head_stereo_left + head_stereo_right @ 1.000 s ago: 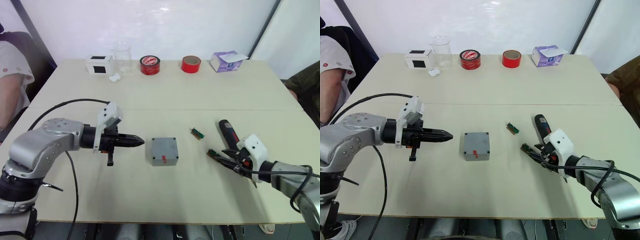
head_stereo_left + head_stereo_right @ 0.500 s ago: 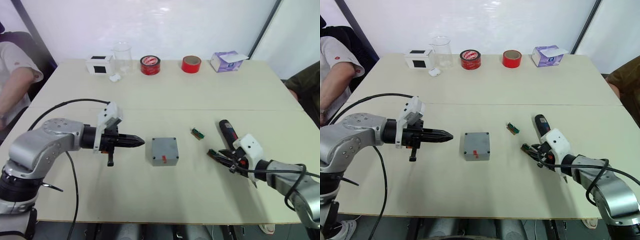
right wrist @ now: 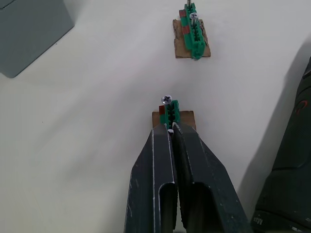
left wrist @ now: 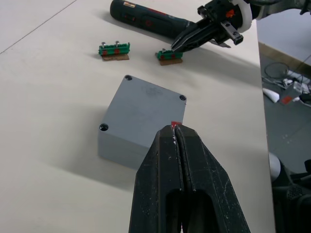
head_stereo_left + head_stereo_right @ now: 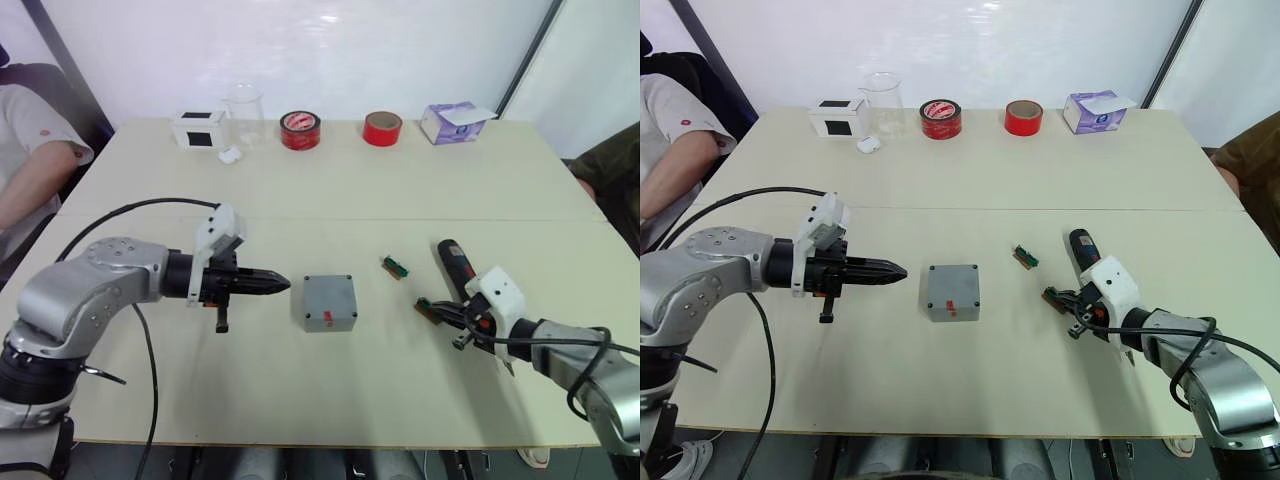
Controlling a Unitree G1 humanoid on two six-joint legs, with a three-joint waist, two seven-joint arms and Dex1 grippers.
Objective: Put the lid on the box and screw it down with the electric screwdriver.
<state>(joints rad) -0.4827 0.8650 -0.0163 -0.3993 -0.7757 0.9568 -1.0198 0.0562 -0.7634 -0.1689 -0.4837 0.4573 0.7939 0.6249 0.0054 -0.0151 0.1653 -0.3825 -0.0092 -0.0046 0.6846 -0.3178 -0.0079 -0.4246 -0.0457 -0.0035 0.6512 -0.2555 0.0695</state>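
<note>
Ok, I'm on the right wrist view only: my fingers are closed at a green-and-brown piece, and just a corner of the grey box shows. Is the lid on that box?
Observer: Yes, the lid sits flat on the box, with dark dots at its corners. I cannot tell whether those are screws.
Operator: Where is the left gripper?
Observer: The left gripper is shut and points at the box from the robot's left, apart from it.
Operator: And the rest of the electric screwdriver?
Observer: The electric screwdriver lies flat beside the right gripper, held by neither gripper.
</note>
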